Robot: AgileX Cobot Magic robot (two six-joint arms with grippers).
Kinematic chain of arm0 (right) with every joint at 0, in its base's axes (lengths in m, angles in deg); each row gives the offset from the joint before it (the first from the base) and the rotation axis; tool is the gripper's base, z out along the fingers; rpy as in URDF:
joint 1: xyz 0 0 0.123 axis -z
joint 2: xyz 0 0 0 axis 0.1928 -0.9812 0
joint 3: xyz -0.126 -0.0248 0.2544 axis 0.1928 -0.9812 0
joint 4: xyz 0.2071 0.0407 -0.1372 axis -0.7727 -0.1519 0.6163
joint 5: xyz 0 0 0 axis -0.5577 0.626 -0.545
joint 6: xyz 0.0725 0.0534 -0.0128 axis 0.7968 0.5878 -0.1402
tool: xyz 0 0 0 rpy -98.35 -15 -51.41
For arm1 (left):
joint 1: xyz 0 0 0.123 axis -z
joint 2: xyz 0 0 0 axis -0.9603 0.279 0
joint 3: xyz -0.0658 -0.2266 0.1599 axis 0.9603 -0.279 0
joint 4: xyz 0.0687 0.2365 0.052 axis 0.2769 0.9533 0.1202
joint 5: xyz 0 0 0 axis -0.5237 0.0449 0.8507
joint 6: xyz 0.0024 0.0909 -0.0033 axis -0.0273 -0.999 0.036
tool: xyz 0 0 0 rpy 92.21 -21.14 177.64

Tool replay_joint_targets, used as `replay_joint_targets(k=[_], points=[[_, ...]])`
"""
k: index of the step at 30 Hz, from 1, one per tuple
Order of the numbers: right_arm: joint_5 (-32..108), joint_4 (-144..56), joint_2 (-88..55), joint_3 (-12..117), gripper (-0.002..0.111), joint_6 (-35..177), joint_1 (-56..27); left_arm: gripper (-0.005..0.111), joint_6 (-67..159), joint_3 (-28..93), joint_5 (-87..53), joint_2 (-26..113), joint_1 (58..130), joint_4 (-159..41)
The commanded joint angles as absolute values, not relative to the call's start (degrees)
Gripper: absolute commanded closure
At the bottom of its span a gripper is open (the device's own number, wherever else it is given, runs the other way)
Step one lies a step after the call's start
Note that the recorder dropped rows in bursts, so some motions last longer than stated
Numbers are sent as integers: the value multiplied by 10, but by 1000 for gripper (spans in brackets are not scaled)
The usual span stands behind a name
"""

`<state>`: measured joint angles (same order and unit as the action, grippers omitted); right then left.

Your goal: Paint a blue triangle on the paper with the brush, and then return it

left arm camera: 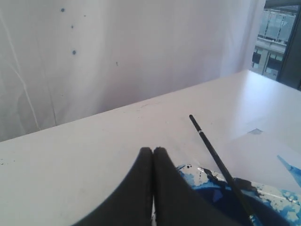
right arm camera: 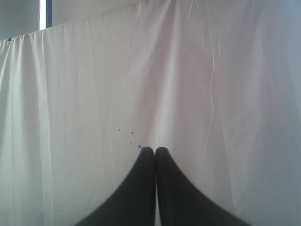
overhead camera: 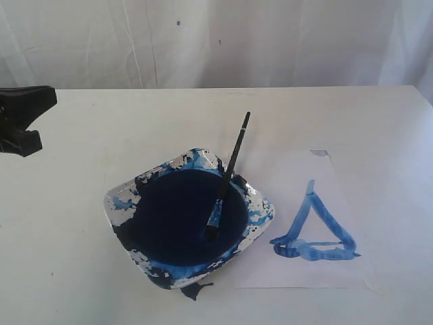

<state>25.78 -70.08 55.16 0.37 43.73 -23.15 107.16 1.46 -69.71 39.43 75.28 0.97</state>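
Mostly outside wrist views – blue triangle [overhead camera: 313, 229]; brush [left arm camera: 218, 161] in left's

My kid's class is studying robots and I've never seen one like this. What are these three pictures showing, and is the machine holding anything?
It is a robot with two arms, each ending in a pincer. One picture looks at the table from outside; the other two come from cameras on each wrist. On the table a dish of blue paint holds the brush, leaning on its rim. Beside it lies the paper with the blue triangle. The left gripper and right gripper are both closed and hold nothing; the right one faces a white curtain.
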Motion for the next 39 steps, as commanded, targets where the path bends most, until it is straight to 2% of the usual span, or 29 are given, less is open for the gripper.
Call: replay_joint_targets(k=[1,13,17,20,23,30,39], points=[[261,-698,554,2,108,431,-232,107,1089,9,-703,380,750,7],[260,-698,554,2,108,431,-232,107,1058,9,-692,369,751,20],[260,-698,554,2,108,431,-232,107,1176,0,-574,278,751,117],[260,-698,554,2,108,431,-232,107,1261,-25,-459,175,751,119],[260,-698,554,2,108,431,-232,107,1264,-54,-408,82,751,119],[259,-698,554,2,108,431,-232,107,1263,-90,-379,-71,751,119],[260,-698,554,2,108,431,-232,107,1264,-91,-385,-97,751,117]])
